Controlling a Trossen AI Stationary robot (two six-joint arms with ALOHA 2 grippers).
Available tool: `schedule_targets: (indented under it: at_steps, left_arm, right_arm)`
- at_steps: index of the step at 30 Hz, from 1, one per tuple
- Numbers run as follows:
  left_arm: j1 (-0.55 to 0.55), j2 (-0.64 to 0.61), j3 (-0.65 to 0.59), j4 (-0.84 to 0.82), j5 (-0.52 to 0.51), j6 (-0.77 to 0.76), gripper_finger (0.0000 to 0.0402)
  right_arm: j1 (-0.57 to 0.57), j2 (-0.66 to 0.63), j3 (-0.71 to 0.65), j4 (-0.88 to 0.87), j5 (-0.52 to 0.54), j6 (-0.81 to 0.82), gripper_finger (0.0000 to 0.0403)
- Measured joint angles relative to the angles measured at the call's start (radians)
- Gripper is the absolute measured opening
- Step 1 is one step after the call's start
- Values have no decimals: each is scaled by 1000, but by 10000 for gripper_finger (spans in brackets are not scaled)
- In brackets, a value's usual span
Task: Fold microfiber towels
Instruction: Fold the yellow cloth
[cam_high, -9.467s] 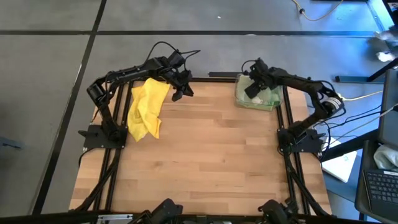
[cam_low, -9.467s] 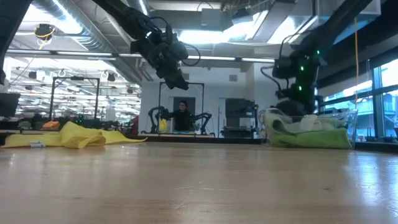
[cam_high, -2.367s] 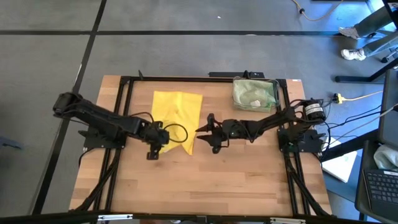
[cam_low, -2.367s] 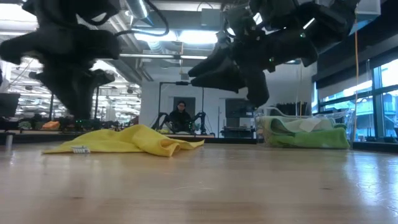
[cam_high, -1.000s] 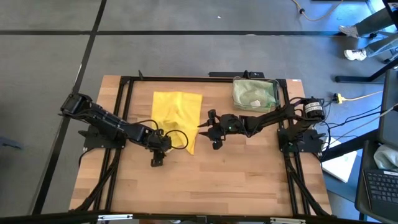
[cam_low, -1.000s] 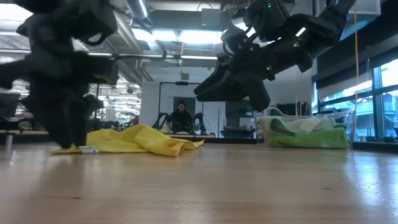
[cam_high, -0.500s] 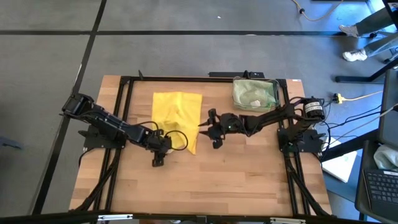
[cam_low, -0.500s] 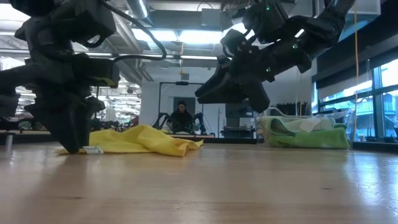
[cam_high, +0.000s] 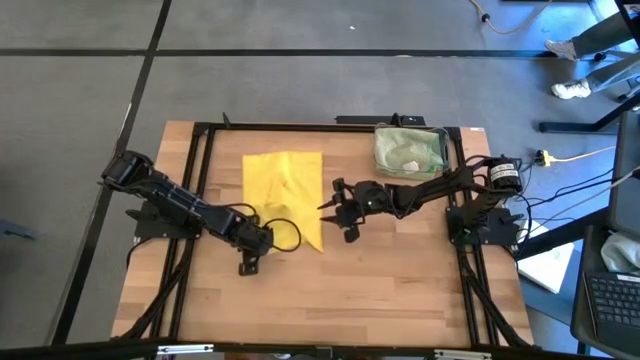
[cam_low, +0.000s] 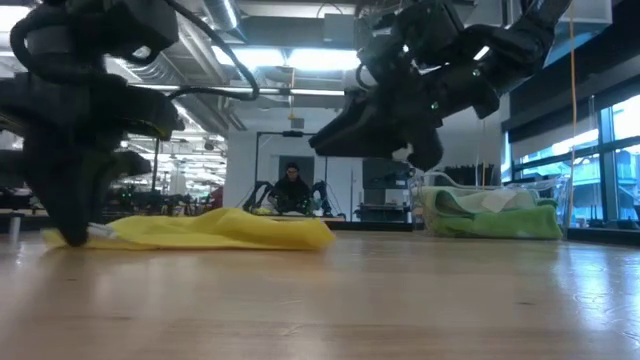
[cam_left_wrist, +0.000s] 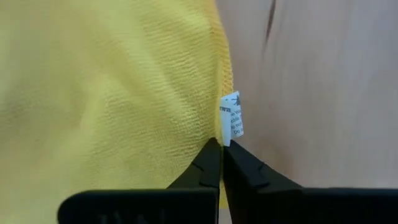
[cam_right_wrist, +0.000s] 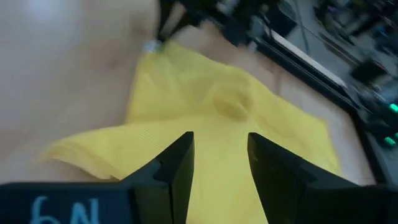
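A bright yellow towel (cam_high: 285, 195) lies spread on the wooden table, left of its middle. My left gripper (cam_left_wrist: 221, 146) is shut on the towel's near left corner, beside a white label (cam_left_wrist: 232, 121). In the low view my left gripper (cam_low: 72, 238) stands at the towel's (cam_low: 220, 230) left end. My right gripper (cam_high: 335, 213) hovers open over the towel's right edge, touching nothing. The right wrist view looks past it (cam_right_wrist: 217, 165) down onto the yellow cloth (cam_right_wrist: 224, 118). More towels, a green one among them, lie in a clear bin (cam_high: 410, 150). My left gripper pinches the yellow towel's edge (cam_left_wrist: 216, 132) between its two fingertips, right beside the white label at the near left corner. The fingers come from above, pointing steeply down. The held corner stays low, and the rest of the towel (cam_low: 240, 232) lies on the table.
The clear bin (cam_low: 495, 215) stands at the table's far right corner. A black frame (cam_high: 200, 135) runs along the table's edges. Bare wood (cam_high: 350, 290) fills the near half. In the room beyond, a person (cam_low: 292, 188) sits.
My left gripper has shut on the towel's edge by the label and drawn it a little toward the table's left. The towel's raised folds have been pulled out flatter, and its near edge now spreads wider. My right gripper has moved from the clear bin to above the right edge.
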Motion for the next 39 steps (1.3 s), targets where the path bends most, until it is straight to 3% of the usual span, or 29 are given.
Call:
schedule_targets:
  at_steps: [6, 14, 21, 24, 32, 39]
  left_arm:
    - [-25, -2, 156, -251, -19, 20, 1]
    - [-70, -3, 230, -255, -29, 18, 0]
    - [-102, -3, 232, -260, -51, -3, 0]
    - [-108, -4, 232, -260, -78, -8, 0]
    - [-107, -5, 232, -253, -135, -31, 0]
    - [-107, -5, 232, -245, -146, -38, 0]
  right_arm:
    - [0, 0, 0, -12, -88, 17, 152]
    - [48, 0, 0, -196, -159, 66, 152]
    - [199, 1, 0, -311, 36, -45, 152]
    - [248, 1, 0, -311, 72, -55, 152]
    - [276, 26, 0, -301, 222, 124, 152]
    - [304, 112, 2, -280, 228, 251, 153]
